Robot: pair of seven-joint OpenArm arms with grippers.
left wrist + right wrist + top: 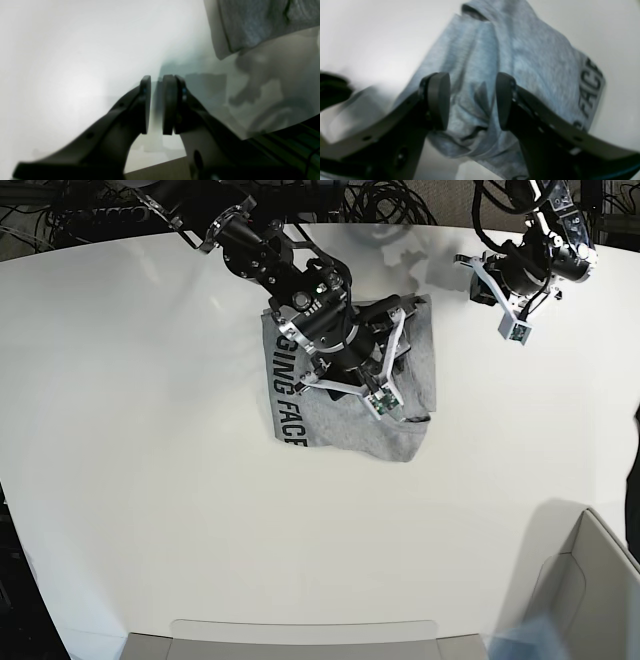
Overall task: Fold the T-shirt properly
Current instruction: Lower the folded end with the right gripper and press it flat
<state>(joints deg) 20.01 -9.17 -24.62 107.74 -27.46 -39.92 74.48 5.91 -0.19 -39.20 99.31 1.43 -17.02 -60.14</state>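
A bare stretch of white table (pixel 150 480) lies nearest the onlooker, with the pale wall of a box (pixel 590 580) rising at its near right corner. Beyond it, about mid-table, the T-shirt (pixel 345 415) sits as a compact grey bundle, already doubled over on itself, black lettering running along its left edge and a rumpled flap turned up at its far right corner.

Directly over the bundle hangs the right gripper (pixel 472 100), jaws parted a moderate way with nothing between them; the wrist view shows creased grey jersey under the gap, though the fingers (pixel 437 100) do not touch the cloth.

Farther back and well off to the side, the left gripper (pixel 156 105) hovers over bare table, its pads drawn to a narrow slit and empty. Only a corner of the shirt shows at the edge of its view.

The fabric looks light, limp and thin, the sort that sags, wrinkles and drags its lower layers along when pulled. A pinch taken mid-panel would likely gather a tuft and spoil the fold; the better hold appears to be an outer edge or corner, such as the loose flap at the far right or the hem nearest the viewer, lifted just enough to carry it over flat.

Cables (pixel 380 200) crowd the table's far rim.
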